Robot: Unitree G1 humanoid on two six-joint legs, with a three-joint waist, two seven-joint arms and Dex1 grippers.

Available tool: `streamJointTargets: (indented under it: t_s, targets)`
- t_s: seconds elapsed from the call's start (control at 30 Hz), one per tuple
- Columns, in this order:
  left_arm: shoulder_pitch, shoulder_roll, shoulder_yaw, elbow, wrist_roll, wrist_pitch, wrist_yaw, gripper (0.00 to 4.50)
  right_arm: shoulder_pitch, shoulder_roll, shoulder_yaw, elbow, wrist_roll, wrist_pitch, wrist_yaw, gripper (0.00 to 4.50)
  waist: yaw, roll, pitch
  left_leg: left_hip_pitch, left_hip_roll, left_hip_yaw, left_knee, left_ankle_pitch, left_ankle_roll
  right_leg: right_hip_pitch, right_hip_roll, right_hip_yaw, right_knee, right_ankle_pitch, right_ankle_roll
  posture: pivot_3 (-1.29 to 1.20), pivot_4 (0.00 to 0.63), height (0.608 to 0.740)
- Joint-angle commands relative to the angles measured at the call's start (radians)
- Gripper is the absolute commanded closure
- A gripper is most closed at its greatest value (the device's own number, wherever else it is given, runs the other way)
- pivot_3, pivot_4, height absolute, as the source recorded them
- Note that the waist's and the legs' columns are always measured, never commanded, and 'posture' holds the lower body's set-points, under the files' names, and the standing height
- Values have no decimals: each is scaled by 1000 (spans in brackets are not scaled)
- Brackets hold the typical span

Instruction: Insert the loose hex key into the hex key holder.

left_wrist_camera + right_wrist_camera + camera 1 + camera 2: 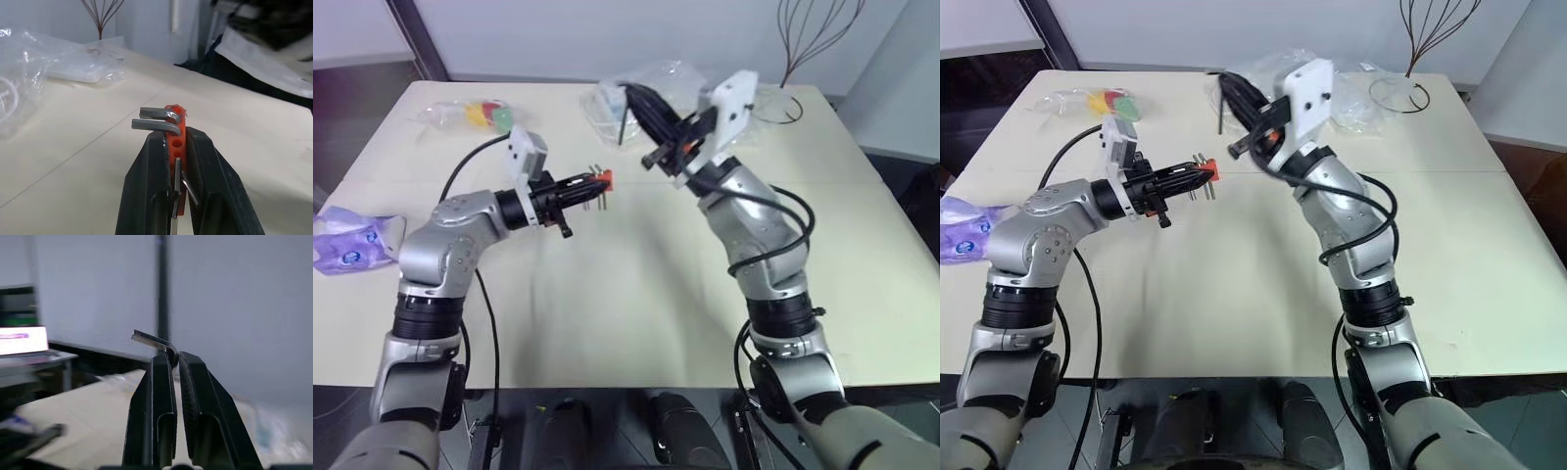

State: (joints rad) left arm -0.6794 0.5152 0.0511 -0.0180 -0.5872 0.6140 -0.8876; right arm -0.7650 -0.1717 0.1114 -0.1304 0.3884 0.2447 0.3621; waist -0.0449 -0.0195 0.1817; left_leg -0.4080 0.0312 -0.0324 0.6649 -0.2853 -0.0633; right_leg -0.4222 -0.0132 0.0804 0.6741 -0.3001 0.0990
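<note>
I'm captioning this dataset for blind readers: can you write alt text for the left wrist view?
Two black gripper fingers clamp a small orange-red plastic hex key holder, from which two bent grey metal keys stick out sideways near its top. Behind lie a pale tabletop and crinkled clear plastic bags.

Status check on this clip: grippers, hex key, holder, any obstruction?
Left gripper shut on orange-red plastic hex key holder. Right gripper shut on thin dark L-shaped loose hex key. Both raised, apart; nothing between.
</note>
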Motion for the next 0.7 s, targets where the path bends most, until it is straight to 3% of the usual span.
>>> streamJointTargets:
  t_s: [0.03,0.7]
  targets:
    - [-35,4,5,6,13,-32,-14,4500,6,30,30,-13,-49,-70,28,4443,0,0,0,0,0,0,0,0,0,0,0,0,1,0,0,0,150,740]
    - [-45,5,17,7,16,-27,-26,4500,44,35,21,12,-141,-82,65,4443,0,0,0,0,0,0,1,1,-2,-2,-1,0,7,0,0,0,150,740]
